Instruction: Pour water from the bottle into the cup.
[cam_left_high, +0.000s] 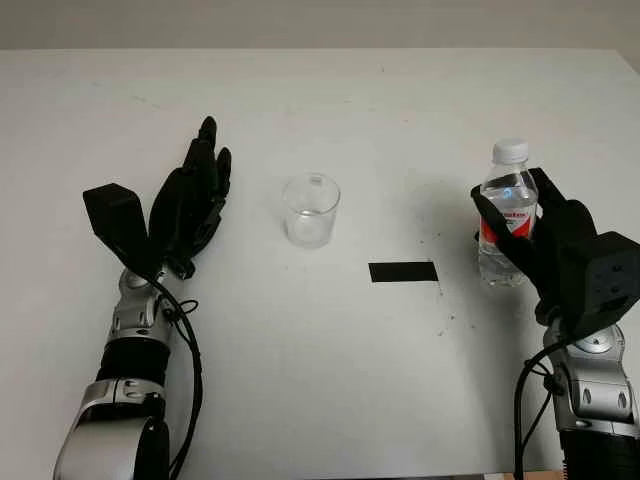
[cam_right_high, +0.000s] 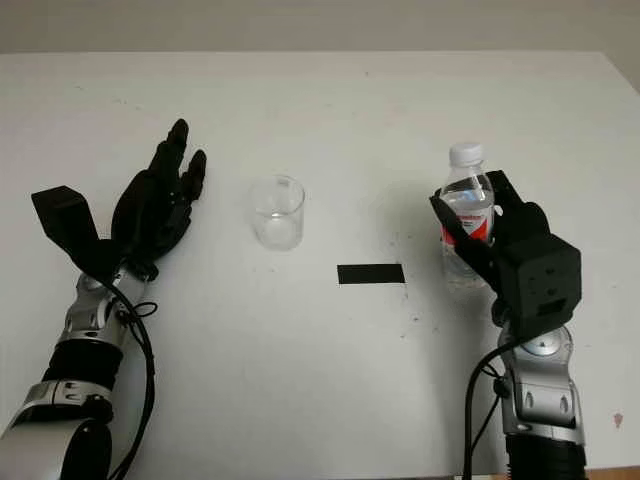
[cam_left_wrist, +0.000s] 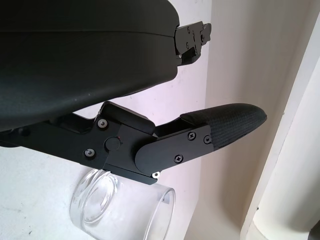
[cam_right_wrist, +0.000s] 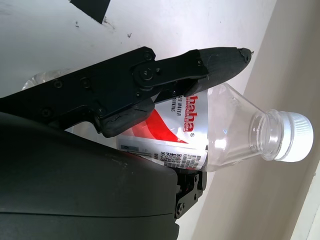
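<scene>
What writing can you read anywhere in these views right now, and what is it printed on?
"ahaha" in red letters on the red and white label of the bottle, partly covered by the right hand that grips it.
A smaller line beside it ends in "RINKING"; the rest is hidden.
The fine print and code squares on that label are too small to read.
The cup, the black tape strip and the open left hand carry no text.

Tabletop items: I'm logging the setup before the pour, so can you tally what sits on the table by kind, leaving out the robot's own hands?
Water bottle, capped, in the right hand: 1
Clear cup, beside the open left hand: 1
Black tape strip: 1
Total: 3
</scene>
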